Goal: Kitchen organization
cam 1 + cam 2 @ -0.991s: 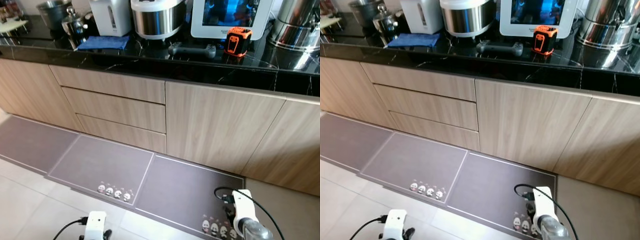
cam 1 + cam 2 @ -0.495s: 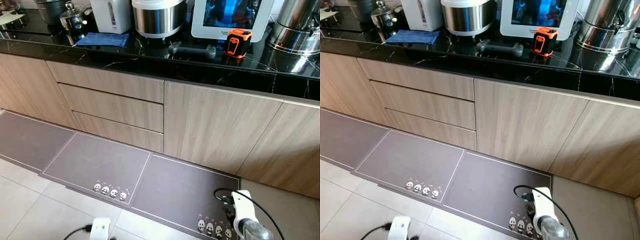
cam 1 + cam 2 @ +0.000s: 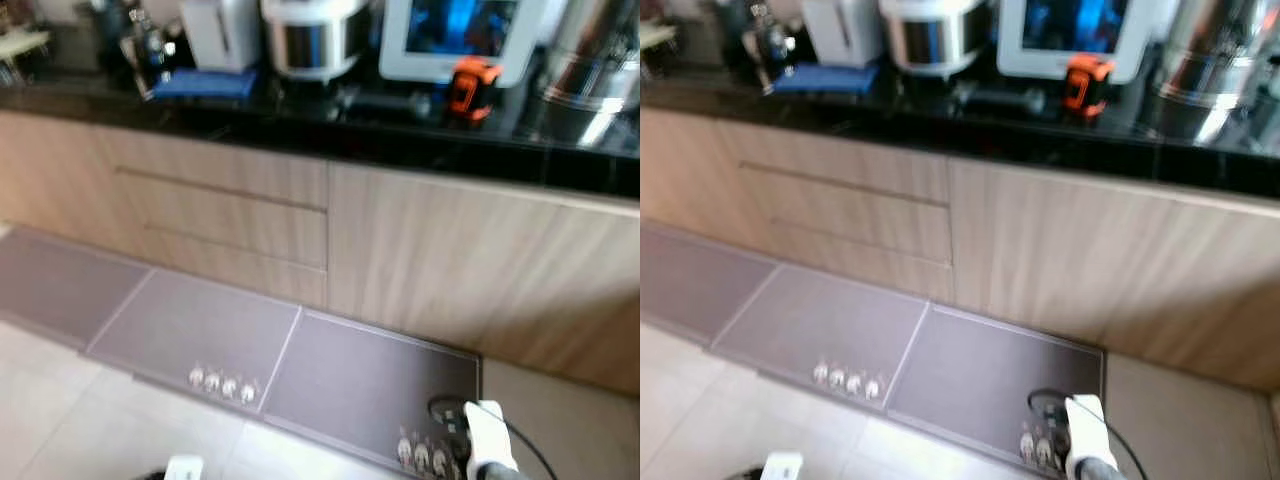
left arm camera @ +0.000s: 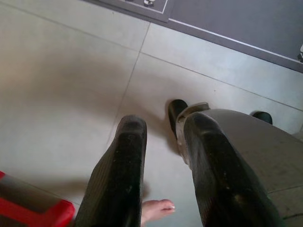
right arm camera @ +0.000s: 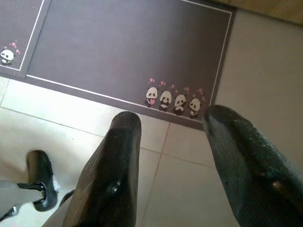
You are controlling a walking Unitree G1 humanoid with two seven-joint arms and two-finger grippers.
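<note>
Pincers: left pincer [image 4: 163,165] and right pincer [image 5: 182,165] open, empty | approaching kitchen counter [image 3: 330,120] at 12 o'clock (blurred) | walk steadily, stop square before reaching.

Home kitchen, black countertop [image 3: 420,150], rice cooker [image 3: 312,35], wooden drawers [image 3: 220,215], panda mats [image 3: 370,385]

right claw [image 5: 173,165] fingers spread apart, empty, hanging over the floor | grey mat [image 5: 128,52] beyond, row of pandas [image 5: 173,100] at its edge | pale tiles [image 5: 61,137] beneath | robot's black foot [image 5: 40,179] on tiles
</note>
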